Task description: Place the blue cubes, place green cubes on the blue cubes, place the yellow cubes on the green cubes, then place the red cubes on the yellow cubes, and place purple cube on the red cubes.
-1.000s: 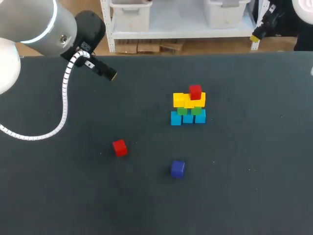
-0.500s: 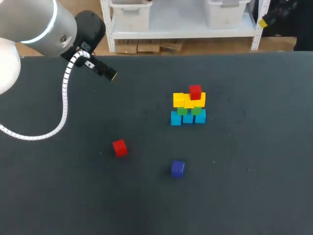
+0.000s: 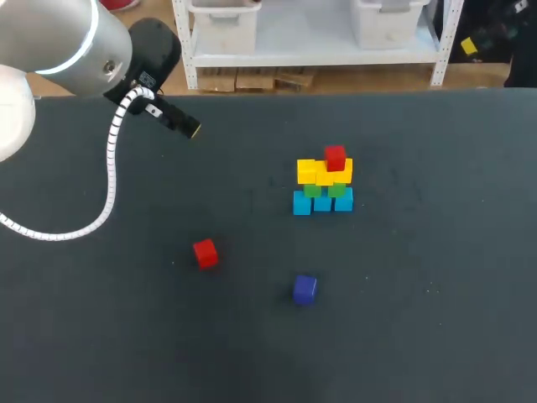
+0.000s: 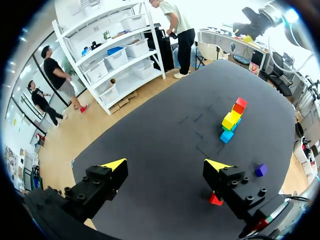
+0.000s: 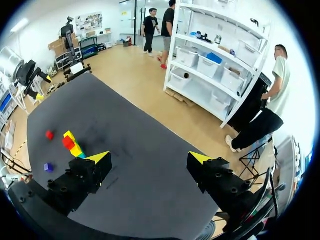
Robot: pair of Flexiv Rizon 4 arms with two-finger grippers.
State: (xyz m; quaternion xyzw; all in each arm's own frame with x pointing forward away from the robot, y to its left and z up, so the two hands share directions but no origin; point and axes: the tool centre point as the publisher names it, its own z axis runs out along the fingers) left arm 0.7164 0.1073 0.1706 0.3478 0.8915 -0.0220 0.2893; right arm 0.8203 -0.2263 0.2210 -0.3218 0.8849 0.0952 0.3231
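Both left hand (image 4: 166, 165) and right hand (image 5: 148, 157) splayed, far from cube stack (image 3: 324, 180).

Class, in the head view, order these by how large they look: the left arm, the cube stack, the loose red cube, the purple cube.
1. left arm, though it is nearest the camera.
2. cube stack.
3. loose red cube and purple cube: alike, no ranking.

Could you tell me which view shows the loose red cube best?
Head view: the loose red cube lies unobstructed. Left wrist view: half hidden behind the left gripper. Right wrist view: tiny, far off.
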